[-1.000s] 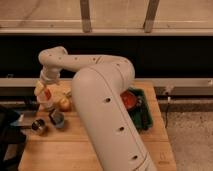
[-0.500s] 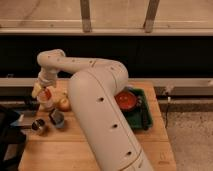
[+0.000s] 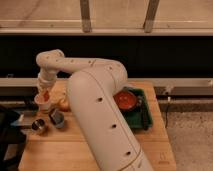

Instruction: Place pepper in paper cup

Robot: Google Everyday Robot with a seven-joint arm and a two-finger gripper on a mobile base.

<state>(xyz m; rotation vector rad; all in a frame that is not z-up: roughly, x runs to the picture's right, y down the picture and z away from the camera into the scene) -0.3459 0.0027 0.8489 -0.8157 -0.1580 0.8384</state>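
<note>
The white paper cup (image 3: 42, 104) stands near the table's left edge. The slim red-orange pepper (image 3: 46, 95) stands upright with its lower end inside the cup's rim. My gripper (image 3: 44, 89) is directly above the cup, pointing down, and is closing on the pepper's upper end. The white arm sweeps from the lower right across the table to the cup and hides the middle of the table.
A round yellow-orange fruit (image 3: 64, 104) lies just right of the cup. A dark blue-grey cup (image 3: 57, 118) and a shiny metal can (image 3: 39, 126) stand in front of it. A red bowl (image 3: 126, 100) sits in a green tray (image 3: 145, 117) at the right.
The gripper and pepper have stayed over the cup, sinking slightly. The arm's large links have shifted, uncovering more of the red bowl and tray.
</note>
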